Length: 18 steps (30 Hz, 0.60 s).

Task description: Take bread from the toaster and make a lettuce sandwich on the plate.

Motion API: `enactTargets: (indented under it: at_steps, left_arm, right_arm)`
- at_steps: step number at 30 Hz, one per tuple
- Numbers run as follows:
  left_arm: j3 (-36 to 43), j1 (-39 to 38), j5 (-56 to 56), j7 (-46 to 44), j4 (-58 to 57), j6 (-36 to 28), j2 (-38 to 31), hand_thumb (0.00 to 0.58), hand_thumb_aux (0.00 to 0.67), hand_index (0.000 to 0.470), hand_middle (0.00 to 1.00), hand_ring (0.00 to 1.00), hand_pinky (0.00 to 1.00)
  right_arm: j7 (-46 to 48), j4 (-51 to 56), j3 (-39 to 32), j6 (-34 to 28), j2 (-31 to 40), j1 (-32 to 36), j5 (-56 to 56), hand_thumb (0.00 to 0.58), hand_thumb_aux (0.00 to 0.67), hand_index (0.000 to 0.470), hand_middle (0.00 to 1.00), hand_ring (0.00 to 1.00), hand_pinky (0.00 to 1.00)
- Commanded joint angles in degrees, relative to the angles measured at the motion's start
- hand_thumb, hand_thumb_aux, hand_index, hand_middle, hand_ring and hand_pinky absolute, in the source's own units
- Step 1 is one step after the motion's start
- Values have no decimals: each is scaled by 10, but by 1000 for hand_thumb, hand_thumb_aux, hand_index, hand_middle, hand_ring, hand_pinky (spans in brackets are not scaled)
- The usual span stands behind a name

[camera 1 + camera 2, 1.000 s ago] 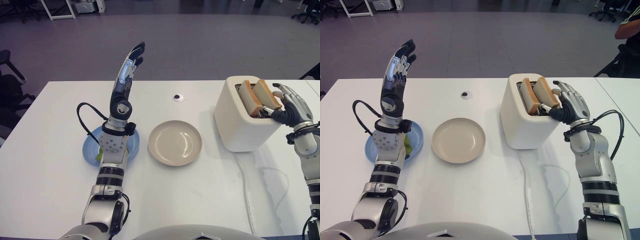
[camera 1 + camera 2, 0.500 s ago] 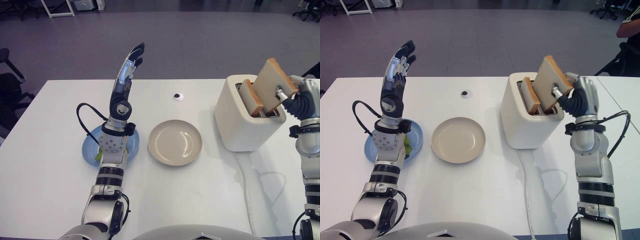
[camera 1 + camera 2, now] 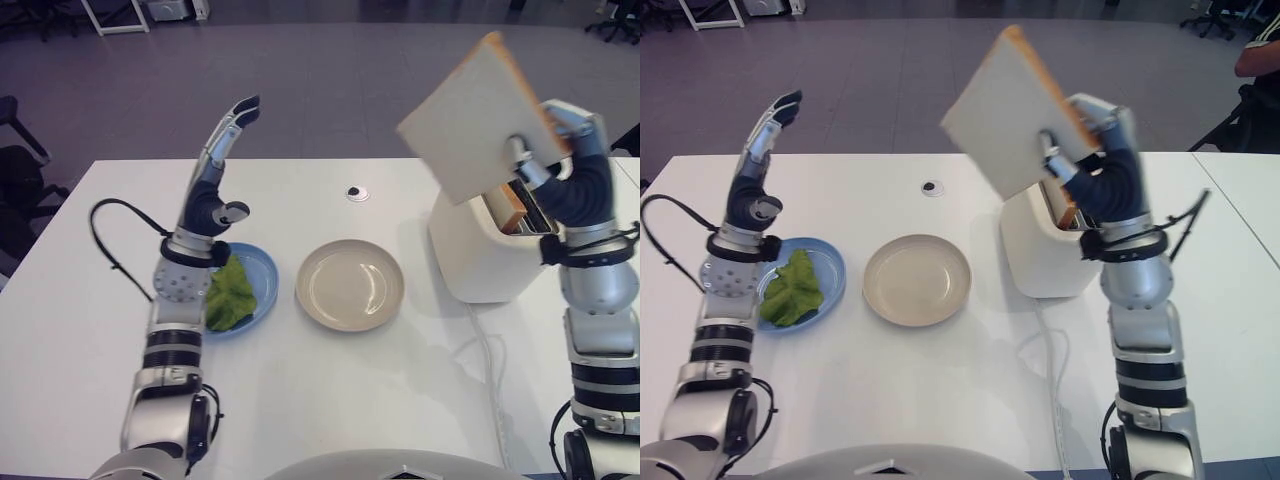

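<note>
Beige plate [image 3: 350, 285] waits mid-table beside lettuce [image 3: 229, 295], newly uncovered as the open, empty left hand [image 3: 212, 170] swings aside. Beyond, the right hand [image 3: 565, 175], clamped on a bread slice [image 3: 475, 115], has lifted it clear of the toaster [image 3: 470, 255], ready for plating.

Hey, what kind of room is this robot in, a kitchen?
Probably a lab or office, not a home kitchen: the toaster and plate sit on a plain white table, with an office chair on the open grey floor behind.
</note>
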<state>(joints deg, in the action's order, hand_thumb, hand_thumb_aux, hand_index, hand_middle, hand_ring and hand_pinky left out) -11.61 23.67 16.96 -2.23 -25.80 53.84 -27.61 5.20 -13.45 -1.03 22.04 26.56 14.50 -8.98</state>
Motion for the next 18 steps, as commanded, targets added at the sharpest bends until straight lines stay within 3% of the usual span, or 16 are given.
enactTargets:
  at_steps: [1,8,16,18]
  left_arm:
    - [-15,5,83,54,-24,-16,-70,0,0,0,0,0,0]
    - [18,-40,158,62,-28,-45,-170,0,0,0,0,0,0]
    - [115,-94,195,-23,-48,-99,-220,0,0,0,0,0,0]
    - [137,-100,203,-38,-54,-116,-223,0,0,0,0,0,0]
  right_arm:
    - [68,12,-85,-23,-20,-9,-16,580,670,470,1000,1000,1000]
    - [122,145,-183,-67,-50,9,-96,580,670,470,1000,1000,1000]
    - [107,308,-229,-47,-83,53,-155,580,670,470,1000,1000,1000]
    - [98,323,-229,-41,-85,60,-161,580,670,470,957,957,957]
